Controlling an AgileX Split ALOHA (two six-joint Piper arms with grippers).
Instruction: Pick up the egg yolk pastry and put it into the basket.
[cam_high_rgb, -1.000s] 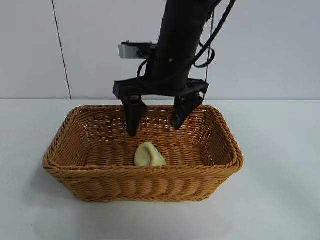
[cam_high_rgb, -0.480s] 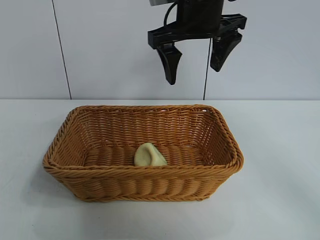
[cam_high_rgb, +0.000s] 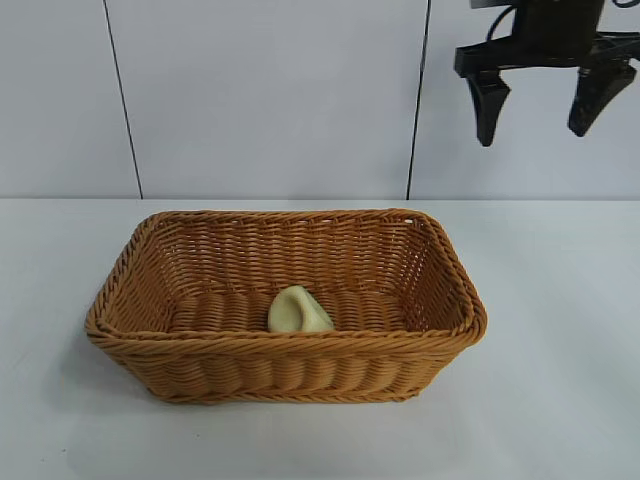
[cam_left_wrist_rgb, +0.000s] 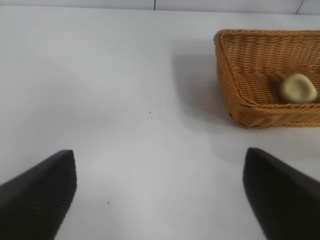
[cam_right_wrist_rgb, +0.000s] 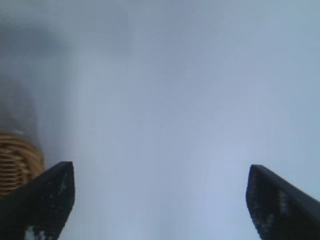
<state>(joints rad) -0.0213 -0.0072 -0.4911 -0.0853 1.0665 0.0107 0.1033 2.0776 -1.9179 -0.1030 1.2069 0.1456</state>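
The right gripper (cam_high_rgb: 540, 105) hangs high at the far right of the exterior view, above and to the right of the basket (cam_high_rgb: 440, 330), its jaws released wide and carrying nothing. The left gripper (cam_left_wrist_rgb: 160, 195) sits parked high over bare tabletop (cam_left_wrist_rgb: 125, 90) well to the left of the basket, its jaws also spread and empty.

The egg yolk pastry (cam_high_rgb: 298, 311) lies on the woven floor of the basket, near the front wall and roughly midway along it, resting on its broad side with the blunt point upward. Nothing else shows in the basket.

Judged from this, the placing looks done and the step in hand is the right arm's retreat. To do it well, the arm should keep its height until it is clear of the braided rim, hold the jaws open so nothing catches on the wicker, and travel to the side without swinging low across the flared right wall, since a knock there could shift the light basket and roll the pastry.
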